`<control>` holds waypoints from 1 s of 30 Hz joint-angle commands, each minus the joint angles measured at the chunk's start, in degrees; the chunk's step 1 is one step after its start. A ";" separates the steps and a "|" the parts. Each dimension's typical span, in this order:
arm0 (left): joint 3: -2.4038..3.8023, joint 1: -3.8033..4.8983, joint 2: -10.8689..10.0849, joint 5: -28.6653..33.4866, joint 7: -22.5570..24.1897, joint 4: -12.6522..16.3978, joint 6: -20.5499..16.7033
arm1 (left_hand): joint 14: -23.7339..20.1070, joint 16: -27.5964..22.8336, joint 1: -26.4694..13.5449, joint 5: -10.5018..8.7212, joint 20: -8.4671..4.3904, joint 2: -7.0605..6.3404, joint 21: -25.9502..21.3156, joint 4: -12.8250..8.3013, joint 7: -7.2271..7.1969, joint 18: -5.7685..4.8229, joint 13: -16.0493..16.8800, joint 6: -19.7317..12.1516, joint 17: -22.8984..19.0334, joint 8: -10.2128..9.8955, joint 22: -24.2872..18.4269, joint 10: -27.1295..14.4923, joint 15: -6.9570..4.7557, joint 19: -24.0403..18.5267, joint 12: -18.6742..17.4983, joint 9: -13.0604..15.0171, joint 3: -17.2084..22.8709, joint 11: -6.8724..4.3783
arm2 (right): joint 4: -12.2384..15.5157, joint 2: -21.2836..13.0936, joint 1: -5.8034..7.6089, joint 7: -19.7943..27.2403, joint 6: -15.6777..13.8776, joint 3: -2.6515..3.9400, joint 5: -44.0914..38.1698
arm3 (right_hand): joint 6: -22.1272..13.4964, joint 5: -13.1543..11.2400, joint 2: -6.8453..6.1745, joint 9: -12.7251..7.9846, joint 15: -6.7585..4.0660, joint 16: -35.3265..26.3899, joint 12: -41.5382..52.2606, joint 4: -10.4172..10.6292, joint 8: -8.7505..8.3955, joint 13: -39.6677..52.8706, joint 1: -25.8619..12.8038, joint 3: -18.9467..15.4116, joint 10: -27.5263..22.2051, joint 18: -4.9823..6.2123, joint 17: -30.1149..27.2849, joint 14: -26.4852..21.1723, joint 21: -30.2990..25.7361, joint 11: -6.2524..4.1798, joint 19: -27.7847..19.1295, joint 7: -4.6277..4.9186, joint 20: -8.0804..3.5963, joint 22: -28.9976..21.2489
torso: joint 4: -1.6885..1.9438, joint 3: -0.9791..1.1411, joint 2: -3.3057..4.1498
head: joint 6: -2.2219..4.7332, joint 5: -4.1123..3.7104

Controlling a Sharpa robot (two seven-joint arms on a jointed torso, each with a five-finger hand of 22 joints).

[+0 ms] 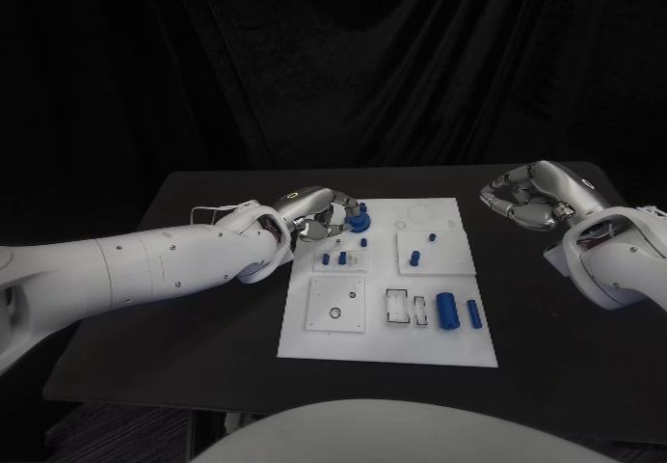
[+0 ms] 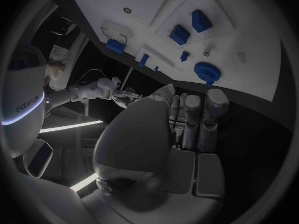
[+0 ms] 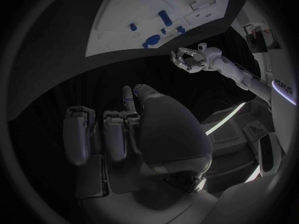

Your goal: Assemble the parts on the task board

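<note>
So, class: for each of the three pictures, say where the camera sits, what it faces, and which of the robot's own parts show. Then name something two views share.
Head view: on the robot's head, looking down at the task board; both arms enter, left hand by the round blue part, right hand off the board.
Left wrist view: behind the left hand, facing the board.
Right wrist view: behind the right hand, facing the board.
Shared: both wrist views show the round blue part.
</note>
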 commanded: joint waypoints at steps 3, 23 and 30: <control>0.06 0.15 2.84 -8.34 2.49 -3.05 5.56 | 6.16 3.11 0.87 -1.15 -0.57 -2.21 7.38 -3.26 -1.90 -1.85 -3.88 -0.70 0.51 -0.07 9.41 -0.71 -1.08 7.71 -0.86 -7.06 3.97 -0.87 | 0.29 -0.25 -0.12 -0.34 -0.09 0.04 -0.17 | 0.35 0.30 0.00 -0.05 0.40 0.17 0.15 0.12 -0.29 15.10 0.27 0.37 5.86 1.12 15.10 5.94 -0.20 0.25 2.71 0.07 0.37 13.00 | -0.11 -0.08 0.08 | 0.00 -0.25; 0.09 0.13 7.99 -15.77 -2.78 -7.45 7.71 | 12.07 6.70 -3.69 -6.00 -1.16 -3.76 11.98 -6.85 -3.03 -3.03 -9.82 4.57 1.73 1.01 10.88 1.57 -1.61 13.39 -0.41 -13.39 6.27 -1.10 | 0.45 -0.19 -0.12 -0.30 -0.09 0.05 -0.17 | 0.35 0.32 -0.03 -0.06 0.39 0.17 0.15 0.15 -0.31 15.10 0.26 0.38 5.86 1.12 15.10 5.94 -0.20 0.23 2.71 0.06 0.36 13.00 | -0.49 -0.47 1.04 | 0.00 -0.24; 0.09 0.12 8.77 -15.84 -4.06 -8.57 8.62 | 12.48 7.08 -4.49 -6.11 -1.19 -3.91 12.23 -6.75 -2.79 -3.10 -10.16 4.99 1.99 0.92 10.97 1.97 -1.62 13.71 -0.22 -13.69 6.12 -1.01 | 0.40 -0.08 -0.12 -0.27 -0.05 0.05 -0.17 | 0.35 0.32 -0.03 -0.06 0.39 0.17 0.15 0.15 -0.31 15.10 0.26 0.38 5.86 1.12 15.10 5.94 -0.20 0.23 2.71 0.06 0.36 13.00 | -0.79 -0.59 1.46 | 0.00 -0.12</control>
